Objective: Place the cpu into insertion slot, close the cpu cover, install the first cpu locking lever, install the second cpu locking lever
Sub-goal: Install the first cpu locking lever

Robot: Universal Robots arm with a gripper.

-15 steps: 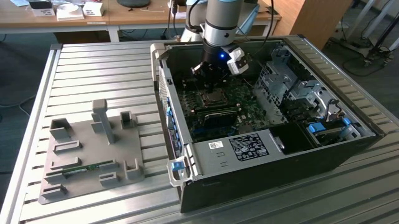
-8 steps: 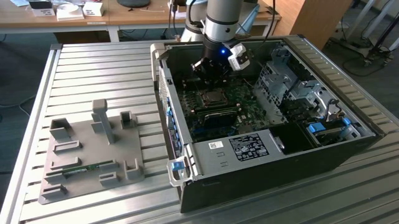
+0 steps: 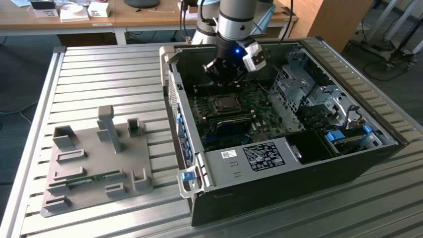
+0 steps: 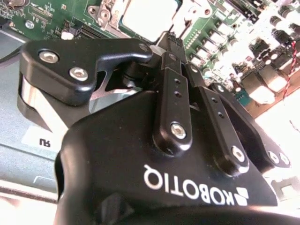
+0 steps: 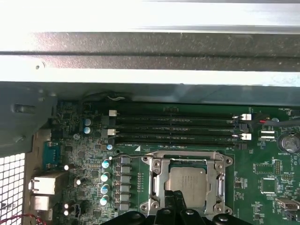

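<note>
The cpu (image 5: 186,182) lies flat in the insertion slot (image 5: 187,162), with the cpu cover (image 5: 157,186) framing it. The tool (image 5: 178,194) hovers close over it, fingers together and empty. The chip looks light, stiff and delicate, and is best held by its edges.

In the second wrist view the gripper (image 4: 171,41) hides a small part of the cpu (image 4: 145,16), which the picture's edge also cuts. In the first wrist view it covers one edge of the cpu and part of the cover (image 5: 157,185).
</note>
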